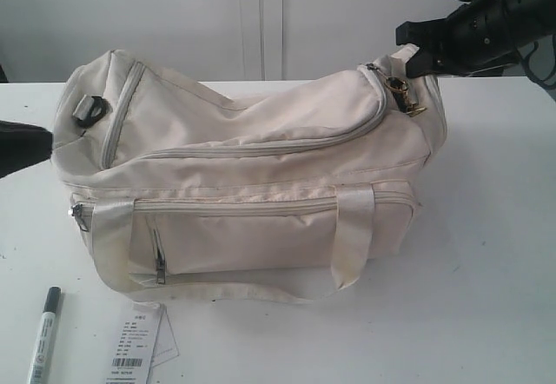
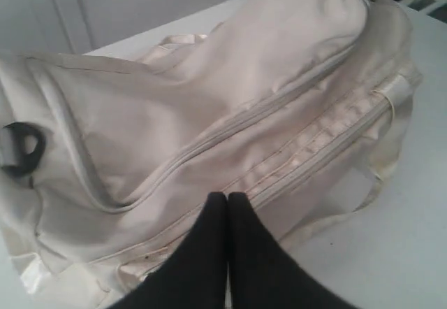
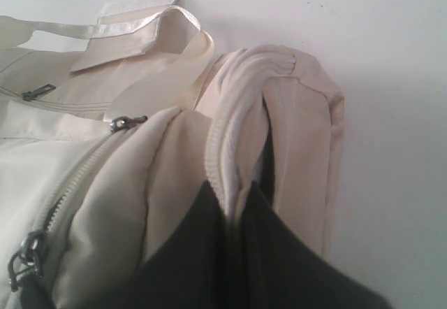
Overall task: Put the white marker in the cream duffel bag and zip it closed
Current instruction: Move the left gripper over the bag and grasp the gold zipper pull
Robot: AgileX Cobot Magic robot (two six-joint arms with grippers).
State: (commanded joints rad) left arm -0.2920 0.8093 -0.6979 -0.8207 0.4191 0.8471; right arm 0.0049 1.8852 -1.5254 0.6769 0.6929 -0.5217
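Note:
The cream duffel bag point(image 1: 252, 184) sits upright on the white table, front pocket toward the near edge. The white marker point(image 1: 43, 336) with its black cap lies on the table off the bag's near left corner, apart from both grippers. My right gripper point(image 1: 410, 47) is at the bag's far right end, shut on a fold of the bag's point(image 3: 300, 113) cream fabric beside a zipper edge; in the right wrist view that gripper point(image 3: 234, 187) pinches the fold. My left gripper point(image 2: 228, 197) is shut with nothing in it, at the left end of the bag point(image 2: 230, 78).
A white paper tag point(image 1: 139, 345) with a barcode lies by the bag's near edge, right of the marker. A metal clasp point(image 1: 405, 97) hangs at the bag's right end. The loop handles point(image 1: 352, 245) drape over the front. Bare table stretches to the right.

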